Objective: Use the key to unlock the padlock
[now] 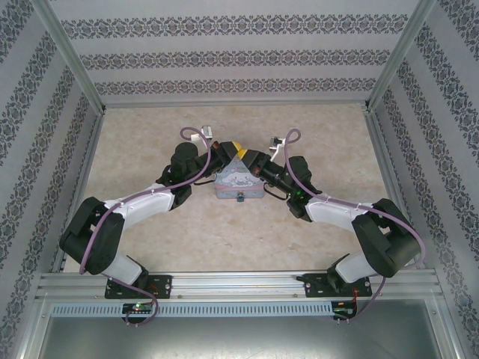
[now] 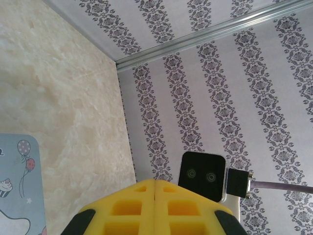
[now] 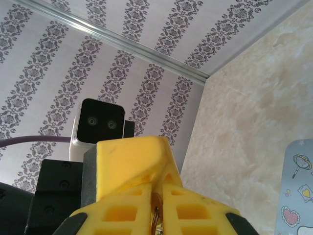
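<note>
Patterned walls [image 1: 239, 45] enclose the marbled tabletop [image 1: 150, 224], where we see the tin [image 1: 238, 182] between both arms, with the padlock [image 1: 241, 198] at its near edge. Our left gripper [image 2: 155, 188] is closed, with nothing visible in it. Our right gripper [image 3: 157, 193] is partly open around the key [image 3: 157, 216], by the tin's far end.

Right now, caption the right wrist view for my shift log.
Right gripper partly open around the small gold key, left wrist camera behind, pale blue tin at lower right.
</note>
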Robot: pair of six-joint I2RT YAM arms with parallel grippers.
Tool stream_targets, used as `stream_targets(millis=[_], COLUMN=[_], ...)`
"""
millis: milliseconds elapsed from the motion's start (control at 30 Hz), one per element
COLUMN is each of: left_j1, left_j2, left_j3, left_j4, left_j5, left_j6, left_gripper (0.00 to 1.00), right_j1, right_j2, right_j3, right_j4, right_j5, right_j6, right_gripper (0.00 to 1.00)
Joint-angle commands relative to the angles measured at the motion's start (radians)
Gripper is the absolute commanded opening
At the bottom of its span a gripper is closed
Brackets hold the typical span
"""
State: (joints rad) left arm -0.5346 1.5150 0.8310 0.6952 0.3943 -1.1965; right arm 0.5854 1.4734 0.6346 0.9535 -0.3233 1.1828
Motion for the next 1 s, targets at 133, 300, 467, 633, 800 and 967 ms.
stream_targets(millis=[133, 300, 467, 633, 800, 967], left_j1=[-0.003, -0.004, -0.004, -0.004, -0.004, -0.003], left_j2=[-0.004, 0.0, 0.003, 0.005, 0.004, -0.002], left_j3=[0.038, 0.044, 0.048, 0.05, 0.051, 0.054], left_j4=[-0.007, -0.008, -0.012, -0.016, -0.02, -0.05], left_j5=[0.031, 0.035, 0.042, 0.043, 0.044, 0.045], left_j6=[0.034, 0.035, 0.038, 0.041, 0.042, 0.065], left_gripper=[0.0, 0.0, 0.0, 0.0, 0.0, 0.06], right_j1=[0.019, 0.019, 0.02, 0.02, 0.02, 0.015], right_j2=[0.004, 0.005, 0.013, 0.024, 0.028, 0.014], right_j3=[-0.007, -0.009, 0.003, 0.008, 0.011, -0.011], right_j4=[0.024, 0.022, 0.022, 0.021, 0.022, 0.022], right_j5=[-0.029, -0.037, -0.053, -0.057, -0.064, -0.052], right_j6=[0.004, 0.004, 0.002, 0.006, 0.007, 0.003], right_gripper=[0.1, 0.12, 0.19, 0.14, 0.0, 0.0])
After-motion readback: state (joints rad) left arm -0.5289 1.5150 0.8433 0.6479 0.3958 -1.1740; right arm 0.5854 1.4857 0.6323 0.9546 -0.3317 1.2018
